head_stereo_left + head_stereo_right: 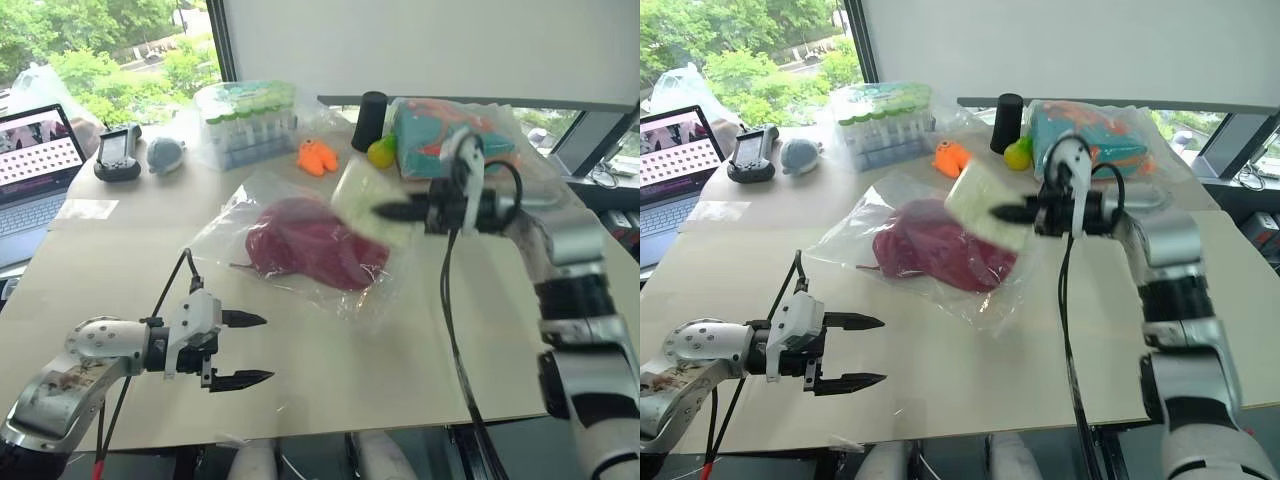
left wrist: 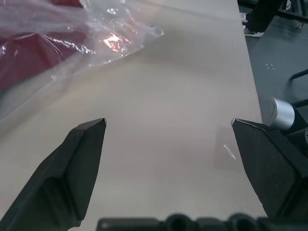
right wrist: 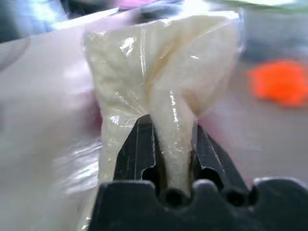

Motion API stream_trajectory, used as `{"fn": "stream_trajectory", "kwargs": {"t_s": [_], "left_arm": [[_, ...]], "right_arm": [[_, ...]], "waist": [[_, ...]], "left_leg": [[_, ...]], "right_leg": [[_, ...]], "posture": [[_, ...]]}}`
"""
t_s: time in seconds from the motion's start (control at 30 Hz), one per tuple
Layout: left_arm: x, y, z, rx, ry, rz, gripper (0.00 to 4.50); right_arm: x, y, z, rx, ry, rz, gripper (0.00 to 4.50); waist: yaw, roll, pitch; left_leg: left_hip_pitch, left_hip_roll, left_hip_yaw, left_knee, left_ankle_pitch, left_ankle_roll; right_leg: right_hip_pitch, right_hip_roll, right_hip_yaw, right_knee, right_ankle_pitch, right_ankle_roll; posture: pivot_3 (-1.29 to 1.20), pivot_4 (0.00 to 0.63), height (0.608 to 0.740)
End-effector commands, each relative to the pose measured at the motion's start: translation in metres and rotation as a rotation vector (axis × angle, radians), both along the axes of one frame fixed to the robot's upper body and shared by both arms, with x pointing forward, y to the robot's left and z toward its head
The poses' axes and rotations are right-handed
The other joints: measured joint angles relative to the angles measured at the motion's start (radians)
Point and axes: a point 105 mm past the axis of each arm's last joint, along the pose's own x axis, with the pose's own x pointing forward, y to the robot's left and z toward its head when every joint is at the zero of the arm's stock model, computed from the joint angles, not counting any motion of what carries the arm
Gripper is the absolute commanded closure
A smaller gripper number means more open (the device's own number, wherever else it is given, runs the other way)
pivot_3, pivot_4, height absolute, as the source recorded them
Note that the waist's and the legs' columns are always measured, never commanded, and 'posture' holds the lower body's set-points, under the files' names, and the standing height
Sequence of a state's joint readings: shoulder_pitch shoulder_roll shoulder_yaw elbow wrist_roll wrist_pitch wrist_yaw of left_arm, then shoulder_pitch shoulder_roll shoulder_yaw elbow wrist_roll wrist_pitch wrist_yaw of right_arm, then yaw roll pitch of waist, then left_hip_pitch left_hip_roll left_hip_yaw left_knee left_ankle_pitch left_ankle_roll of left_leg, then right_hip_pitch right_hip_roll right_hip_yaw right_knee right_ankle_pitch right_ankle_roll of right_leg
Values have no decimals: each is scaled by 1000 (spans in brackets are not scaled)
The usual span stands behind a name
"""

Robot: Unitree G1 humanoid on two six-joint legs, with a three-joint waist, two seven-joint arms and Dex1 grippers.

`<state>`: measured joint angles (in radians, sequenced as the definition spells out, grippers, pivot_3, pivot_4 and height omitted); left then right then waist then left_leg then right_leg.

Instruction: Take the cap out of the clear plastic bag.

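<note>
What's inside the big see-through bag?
The dark red cap lies inside the clear plastic bag, still covered by it. The right gripper pinches one bag edge, lifting it. The cap's underside and front mark cannot be seen through the plastic.

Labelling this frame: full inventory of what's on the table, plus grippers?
cap: 1, maroon, mid-table, inside the bag
clear plastic bag: 1, transparent, one edge pinched and lifted
tube rack: 1, green-capped, bagged, far side
orange toy: 1, beside rack
black cylinder: 1, far side
yellow-green toy: 1, by cylinder
teal-orange bag: 1, far right
grey plush: 1, far left
black handheld device: 1, beside plush
laptop: 1, left edge
left gripper: open, near edge
right gripper: shut on bag
</note>
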<state>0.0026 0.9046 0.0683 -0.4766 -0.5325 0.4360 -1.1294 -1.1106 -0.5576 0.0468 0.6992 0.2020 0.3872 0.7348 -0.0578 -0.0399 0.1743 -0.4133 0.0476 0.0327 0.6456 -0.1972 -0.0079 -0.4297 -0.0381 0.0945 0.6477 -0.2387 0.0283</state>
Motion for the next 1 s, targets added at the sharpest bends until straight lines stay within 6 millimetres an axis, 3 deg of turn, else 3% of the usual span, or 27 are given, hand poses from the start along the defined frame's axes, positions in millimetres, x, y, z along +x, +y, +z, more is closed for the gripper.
{"fn": "stream_trajectory", "kwargs": {"t_s": [0.03,0.13,0.27,0.3,0.67,0.9,1.0], "left_arm": [[-3,-4,5,-5,-25,-14,0],[-5,-6,5,-10,-21,-11,0],[-10,-7,3,-10,-16,-3,0],[-11,-7,3,-12,-15,3,0],[-15,-4,2,-8,-7,23,0],[-15,-3,-1,-1,-5,18,0],[-16,-2,-2,14,-20,16,0]], "right_arm": [[26,-72,-15,-61,-41,-478,3960],[21,-120,-29,-129,-46,-754,3960],[6,-158,-54,-116,16,-967,3960],[3,-163,-61,-98,37,-992,3610],[6,-156,-66,-15,48,-983,30],[4,-162,-56,-62,4,-1006,30],[13,-150,-23,-52,-103,-948,30]], "waist": [[6,0,0],[8,0,0],[0,0,0],[-5,0,0],[-45,0,0],[-44,1,0],[-47,1,0]], "left_leg": [[-1,0,0,0,0,0],[-4,-2,0,-3,0,0],[-12,-3,0,-4,-1,1],[-12,-3,0,-4,-1,1],[-1,-3,0,-3,2,3],[4,-3,0,-3,2,3],[4,-3,0,-3,2,3]], "right_leg": [[0,0,0,0,0,0],[-3,-3,0,-2,0,0],[-12,-4,1,-1,0,1],[-11,-4,1,-2,0,1],[-1,-2,3,0,3,2],[4,-2,3,-1,2,3],[4,-2,3,-1,3,3]], "posture": [[0,150,740],[0,150,740],[0,150,740],[0,150,740],[0,150,740],[0,150,740],[0,150,740]]}}
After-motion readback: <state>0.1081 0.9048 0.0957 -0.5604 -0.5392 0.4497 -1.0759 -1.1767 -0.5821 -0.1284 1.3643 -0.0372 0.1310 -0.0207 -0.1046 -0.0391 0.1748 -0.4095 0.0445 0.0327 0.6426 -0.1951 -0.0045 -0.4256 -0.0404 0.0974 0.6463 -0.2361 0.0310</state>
